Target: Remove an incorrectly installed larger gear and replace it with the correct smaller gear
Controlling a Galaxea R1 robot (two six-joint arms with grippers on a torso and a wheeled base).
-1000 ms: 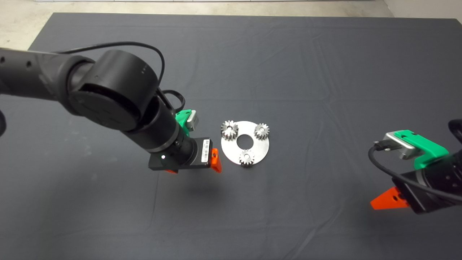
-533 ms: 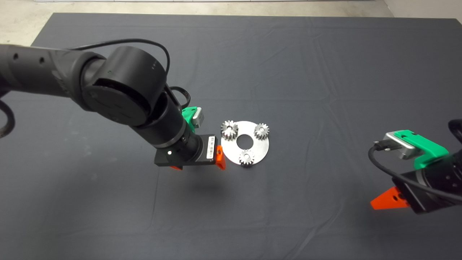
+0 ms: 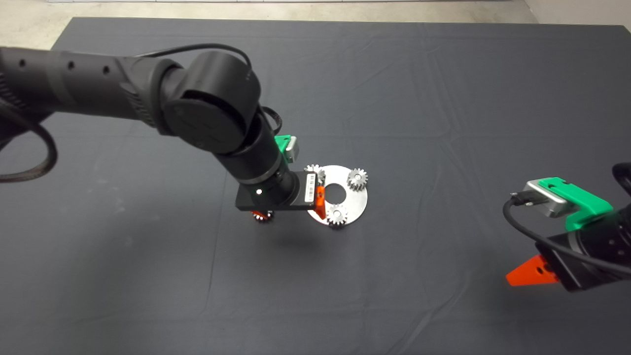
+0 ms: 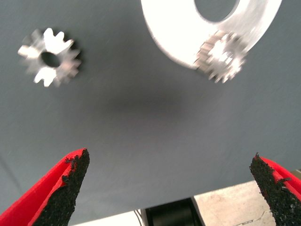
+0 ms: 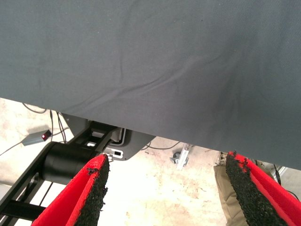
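The left gripper (image 4: 169,162), red fingers spread wide, hangs over the left edge of the flat round silver plate (image 3: 357,202). The wide shiny silver larger gear (image 3: 314,171) sits on that plate, half hidden behind the wrist. The loose small silver smaller gear (image 4: 49,57) lies on the dark mat (image 3: 419,98) beside it. A descent from here could clip the plate or grab a wrong gear, since the larger gear is outside the fingers' span. Half a second ago the gripper was beside the plate. The right gripper (image 5: 164,165) waits at the mat's edge, fingers apart

The bench is covered by a dark grey mat (image 3: 443,98), creased in places, on which lie a round silver plate (image 3: 359,199) with a centre hole and, just beside it, a loose smaller gear (image 4: 49,57).
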